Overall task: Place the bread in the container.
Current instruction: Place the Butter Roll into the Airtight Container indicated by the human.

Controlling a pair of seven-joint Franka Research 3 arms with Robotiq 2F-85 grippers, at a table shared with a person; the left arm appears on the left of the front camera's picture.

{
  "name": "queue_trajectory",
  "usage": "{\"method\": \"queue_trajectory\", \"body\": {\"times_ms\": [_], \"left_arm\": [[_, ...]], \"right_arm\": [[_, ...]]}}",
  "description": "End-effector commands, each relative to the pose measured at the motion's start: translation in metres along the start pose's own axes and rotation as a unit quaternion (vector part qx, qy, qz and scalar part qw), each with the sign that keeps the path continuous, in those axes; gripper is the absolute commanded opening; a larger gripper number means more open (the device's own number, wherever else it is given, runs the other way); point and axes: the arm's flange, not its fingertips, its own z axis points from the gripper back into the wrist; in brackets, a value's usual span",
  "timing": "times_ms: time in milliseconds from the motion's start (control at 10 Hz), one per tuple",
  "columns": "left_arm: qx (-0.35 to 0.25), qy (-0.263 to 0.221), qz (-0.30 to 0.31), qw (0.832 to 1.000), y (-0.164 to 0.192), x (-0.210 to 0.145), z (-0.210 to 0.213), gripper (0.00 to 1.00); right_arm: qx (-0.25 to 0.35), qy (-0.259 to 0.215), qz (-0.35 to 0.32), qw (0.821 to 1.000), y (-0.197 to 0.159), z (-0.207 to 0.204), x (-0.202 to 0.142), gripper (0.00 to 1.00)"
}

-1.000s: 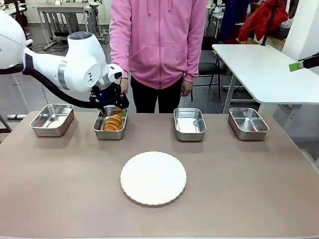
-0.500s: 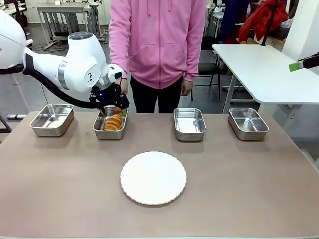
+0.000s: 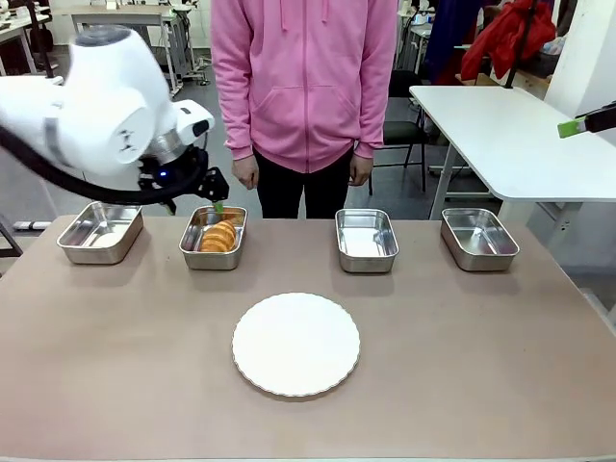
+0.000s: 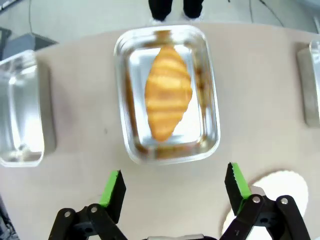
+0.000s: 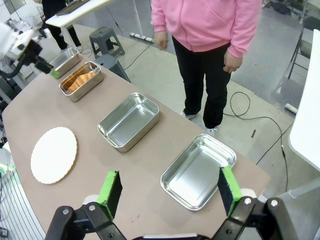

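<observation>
Golden-brown ridged croissant (image 3: 220,236) lies flat inside the second shiny stainless-steel rectangular tray from the robot's left (image 3: 190,253), lengthwise along it, tapered ends toward the tray's short walls; in the left wrist view the croissant (image 4: 168,99) sits roughly centred in that tray (image 4: 125,100), touching only the tray floor as far as I can tell. Left gripper (image 3: 214,195) is up above the table on the robot's side of the tray, clear of the croissant, jaws spread wide and empty; the left wrist view shows its gripper (image 4: 174,187) with both green pads well apart and bare table between them, tray just beyond the fingertips. Right gripper (image 5: 170,191) is up high over the robot's right end of the table, jaws also wide and holding nothing; the rightmost steel tray (image 5: 198,171) is below it. Three other matching steel trays in the row hold no bread: far left (image 3: 100,232), third (image 3: 366,239), far right (image 3: 479,238). Round white scallop-edged plate (image 3: 295,344) sits bare on the brown tabletop (image 3: 481,366), nearer the robot than the tray row, between the second and third trays. Person in a pink hoodie (image 3: 306,77) stands at the far edge, hands hanging at the sides, away from the trays.
</observation>
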Motion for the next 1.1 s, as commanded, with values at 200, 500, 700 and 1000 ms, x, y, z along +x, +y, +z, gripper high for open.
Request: {"method": "queue_trajectory", "body": {"times_ms": [200, 500, 700, 1000], "left_arm": [[0.019, -0.05, 0.028, 0.998, -0.006, -0.112, 0.054, 1.0], [0.021, -0.05, 0.029, 0.998, -0.011, -0.166, 0.061, 1.0], [0.004, -0.033, 0.018, 0.999, -0.006, -0.187, 0.06, 1.0], [0.013, -0.046, 0.021, 0.999, -0.036, -0.134, 0.071, 1.0]], "right_arm": [[0.002, -0.005, 0.001, 1.0, 0.001, -0.001, 0.0, 1.0], [0.002, -0.005, 0.001, 1.0, 0.001, -0.001, 0.0, 1.0], [0.002, -0.005, 0.001, 1.0, 0.001, -0.001, 0.0, 1.0], [0.002, -0.005, 0.001, 1.0, 0.001, -0.001, 0.0, 1.0]]}}
